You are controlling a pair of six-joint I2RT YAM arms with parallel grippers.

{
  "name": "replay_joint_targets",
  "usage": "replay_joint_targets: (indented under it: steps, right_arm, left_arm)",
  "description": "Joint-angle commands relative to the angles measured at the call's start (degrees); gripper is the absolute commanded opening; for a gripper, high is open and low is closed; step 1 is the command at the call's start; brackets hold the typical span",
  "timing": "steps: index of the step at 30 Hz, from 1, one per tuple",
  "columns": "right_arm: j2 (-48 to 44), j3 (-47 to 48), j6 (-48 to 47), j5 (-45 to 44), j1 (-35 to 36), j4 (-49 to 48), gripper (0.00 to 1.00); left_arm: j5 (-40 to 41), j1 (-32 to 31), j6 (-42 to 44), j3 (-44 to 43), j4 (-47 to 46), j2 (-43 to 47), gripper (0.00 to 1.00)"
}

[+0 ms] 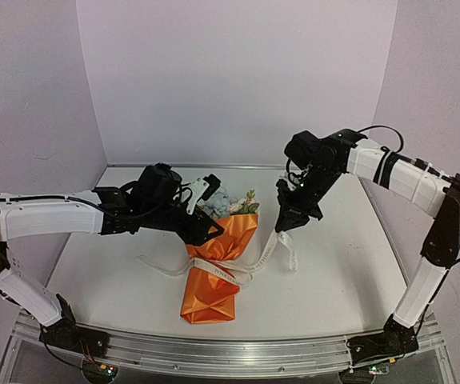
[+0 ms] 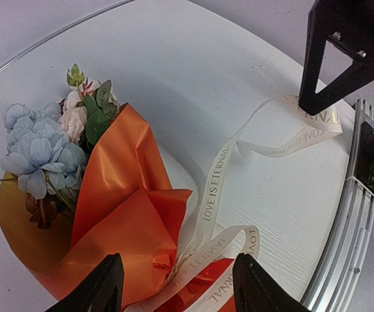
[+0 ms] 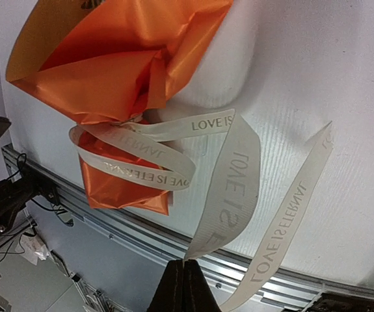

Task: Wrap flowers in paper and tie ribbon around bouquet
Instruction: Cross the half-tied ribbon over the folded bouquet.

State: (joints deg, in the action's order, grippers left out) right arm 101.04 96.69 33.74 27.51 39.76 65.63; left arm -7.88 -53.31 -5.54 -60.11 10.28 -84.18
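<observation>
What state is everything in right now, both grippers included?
flowers: wrapped, blooms poking from the wide end.
paper: folded into a cone, pinched at the middle.
bouquet: lying flat on the table.
ribbon: looped round the pinch, one stretch lifted off the table.
left gripper: open, straddling the pinch.
right gripper: shut on the ribbon.

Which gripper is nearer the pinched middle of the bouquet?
Left. The left gripper hangs open right over the bouquet, its fingers either side of the pinch. The right gripper is off to the bouquet's right, shut on the ribbon.
</observation>
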Motion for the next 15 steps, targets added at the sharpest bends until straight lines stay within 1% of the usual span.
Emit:
replay_joint_targets:
  steps: [1, 5, 6, 10, 13, 15]
  right_arm:
    - [1.75, 6.03, 1.06, 2.86, 2.15, 1.79, 0.0]
    - [4.68, 11.43, 1.36, 3.98, 3.45, 3.09, 0.0]
    - [5.59, 12.89, 1.28, 4.6, 3.78, 3.65, 0.0]
    - [7.46, 16.5, 0.81, 5.91, 5.08, 5.12, 0.0]
    - [6.88, 16.67, 0.29, 7.21, 5.82, 5.51, 0.0]
    - [5.58, 16.09, -0.41, 7.64, 6.13, 5.58, 0.0]
  left_arm:
    - [-4.02, 0.75, 1.45, 2.35, -3.66, 2.77, 0.61]
    - [-9.06, 0.75, 6.03, 6.84, -9.3, 4.68, 0.61]
    - [-10.26, 0.75, 8.88, 7.78, -10.95, 4.84, 0.59]
    - [-13.7, 0.75, 15.5, 11.32, -20.41, 4.12, 0.58]
    - [-14.7, 0.75, 18.96, 9.42, -22.35, 0.11, 0.58]
    - [-15.25, 0.75, 20.3, 6.81, -21.62, -3.13, 0.57]
